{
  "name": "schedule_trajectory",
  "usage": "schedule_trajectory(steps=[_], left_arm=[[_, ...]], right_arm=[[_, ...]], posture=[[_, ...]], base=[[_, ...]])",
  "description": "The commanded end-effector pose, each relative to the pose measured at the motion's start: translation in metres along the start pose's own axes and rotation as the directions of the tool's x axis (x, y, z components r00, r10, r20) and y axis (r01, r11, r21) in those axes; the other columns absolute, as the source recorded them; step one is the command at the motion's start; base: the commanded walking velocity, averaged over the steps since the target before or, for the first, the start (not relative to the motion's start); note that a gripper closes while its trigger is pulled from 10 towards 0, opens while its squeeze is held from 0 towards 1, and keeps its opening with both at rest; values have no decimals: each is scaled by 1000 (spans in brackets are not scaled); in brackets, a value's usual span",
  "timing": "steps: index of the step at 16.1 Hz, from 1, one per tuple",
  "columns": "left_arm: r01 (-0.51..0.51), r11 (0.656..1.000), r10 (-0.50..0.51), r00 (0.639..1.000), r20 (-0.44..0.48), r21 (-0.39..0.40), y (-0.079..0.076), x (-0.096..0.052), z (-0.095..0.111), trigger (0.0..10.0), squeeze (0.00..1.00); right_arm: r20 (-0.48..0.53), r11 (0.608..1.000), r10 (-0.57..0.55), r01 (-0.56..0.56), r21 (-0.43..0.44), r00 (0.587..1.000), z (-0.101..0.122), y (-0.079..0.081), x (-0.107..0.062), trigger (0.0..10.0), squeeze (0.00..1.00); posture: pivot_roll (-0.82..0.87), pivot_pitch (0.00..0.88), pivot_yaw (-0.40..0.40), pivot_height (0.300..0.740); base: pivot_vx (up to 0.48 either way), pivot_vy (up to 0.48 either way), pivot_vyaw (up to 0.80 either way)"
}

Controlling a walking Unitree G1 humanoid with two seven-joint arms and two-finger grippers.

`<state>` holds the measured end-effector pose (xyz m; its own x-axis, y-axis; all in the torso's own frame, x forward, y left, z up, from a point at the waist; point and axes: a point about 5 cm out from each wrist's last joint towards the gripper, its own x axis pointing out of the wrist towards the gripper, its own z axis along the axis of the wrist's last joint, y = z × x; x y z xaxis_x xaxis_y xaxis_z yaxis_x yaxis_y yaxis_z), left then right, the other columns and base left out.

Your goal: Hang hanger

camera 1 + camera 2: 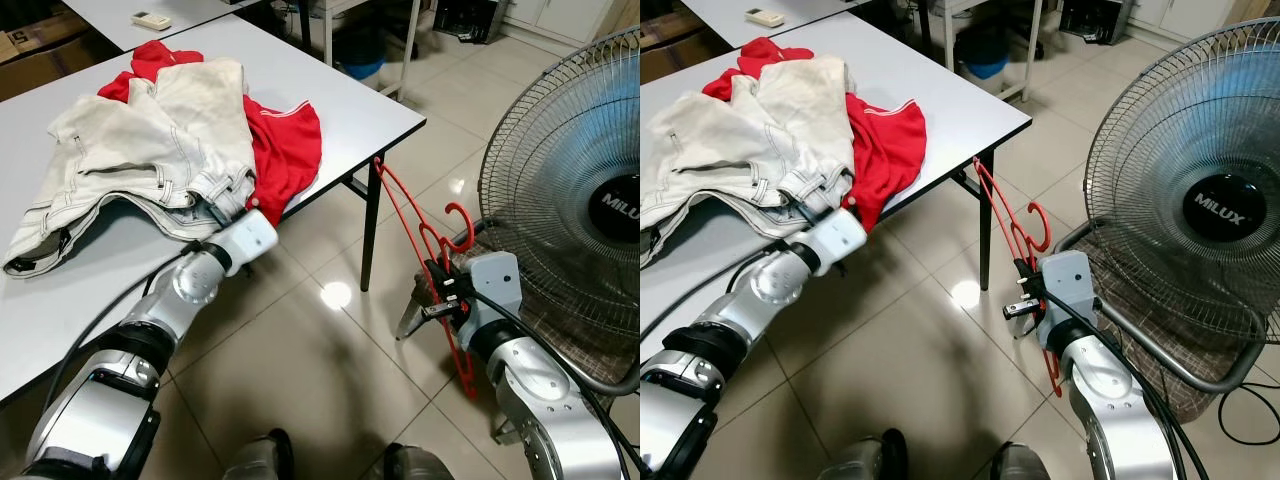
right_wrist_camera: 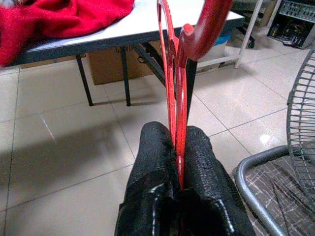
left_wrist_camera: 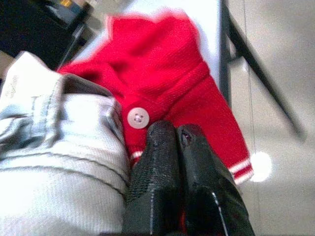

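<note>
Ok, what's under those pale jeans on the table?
A red shirt lies under the pale jeans on the white table, sticking out at the far end and toward the edge, where the left hand sits. Whatever else the jeans cover is hidden.

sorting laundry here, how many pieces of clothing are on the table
2. A cream pair of jeans lies spread on the white table; a red shirt lies partly under it, by the table's edge, where the left gripper is shut. More could be hidden underneath.
</note>
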<state>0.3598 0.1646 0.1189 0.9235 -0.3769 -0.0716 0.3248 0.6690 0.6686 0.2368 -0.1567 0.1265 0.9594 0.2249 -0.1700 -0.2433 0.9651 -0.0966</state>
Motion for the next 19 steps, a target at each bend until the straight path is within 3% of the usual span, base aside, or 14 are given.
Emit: schedule_trajectory(steps=[1, 2, 3, 4, 5, 6, 7, 9, 10, 12, 14, 19], left_arm=[[-39, 996, 46, 995, 86, -74, 9, 0, 10, 0, 0], [-29, 984, 76, 961, 266, -177, 10, -1, 33, 0, 0], [-16, 985, 72, 944, 322, -171, 7, -2, 41, 0, 0], [3, 992, 27, 971, 238, -125, 0, 4, 33, 1882, 0], [14, 995, 6, 980, 201, -96, -3, 5, 30, 1882, 0], [39, 997, -28, 987, 159, -70, -7, 8, 25, 10000, 0], [87, 996, -83, 991, 101, -32, -12, 10, 20, 10000, 0], [121, 992, -119, 990, 80, -21, -16, 9, 17, 10000, 0], [143, 990, -142, 987, 76, -5, -19, 10, 17, 10000, 1000], [142, 989, -145, 988, 59, 47, -19, 12, 17, 10000, 1000], [65, 989, -67, 998, 16, 129, -10, 14, 14, 10000, 1000], [-21, 983, 31, 998, -53, 180, 6, 12, 5, 10000, 1000]], right_arm=[[22, 1000, 0, 0, -6, 1000, 6, 2, -3, 10000, 0], [22, 1000, -4, 4, -4, 1000, 7, 1, -3, 10000, 0], [21, 1000, -5, 5, -2, 1000, 6, 1, -2, 10000, 0], [21, 1000, -1, 1, -3, 1000, 6, 2, -2, 10000, 0], [21, 1000, 0, 0, -3, 1000, 6, 3, -2, 10000, 0], [20, 1000, 0, 0, -5, 1000, 7, 3, -2, 10000, 0], [20, 1000, -5, 5, -6, 1000, 7, 1, -3, 10000, 0], [18, 1000, -9, 9, -7, 1000, 8, 0, -4, 10000, 0], [17, 1000, -8, 8, -8, 1000, 8, 0, -4, 10000, 0], [17, 1000, -5, 5, -9, 1000, 8, 1, -3, 10000, 0], [16, 1000, -3, 4, -9, 1000, 8, 2, -2, 10000, 0], [11, 1000, 6, -6, -9, 1000, 7, 5, -3, 10000, 0]], posture=[[-172, 162, 104, 740], [-170, 165, 102, 740], [-169, 166, 102, 740], [-170, 170, 103, 740], [-170, 170, 103, 740], [-177, 175, 105, 740], [-180, 175, 105, 740], [-180, 181, 104, 740], [-180, 181, 104, 740], [-181, 184, 103, 740], [-183, 186, 102, 740], [-178, 196, 96, 740]], base=[[0, 0, 0], [0, 0, 0], [0, 0, 0], [0, 0, 0], [0, 0, 0], [0, 0, 0], [0, 0, 0], [0, 0, 0], [0, 0, 0], [0, 0, 0], [0, 0, 0], [0, 0, 0]])
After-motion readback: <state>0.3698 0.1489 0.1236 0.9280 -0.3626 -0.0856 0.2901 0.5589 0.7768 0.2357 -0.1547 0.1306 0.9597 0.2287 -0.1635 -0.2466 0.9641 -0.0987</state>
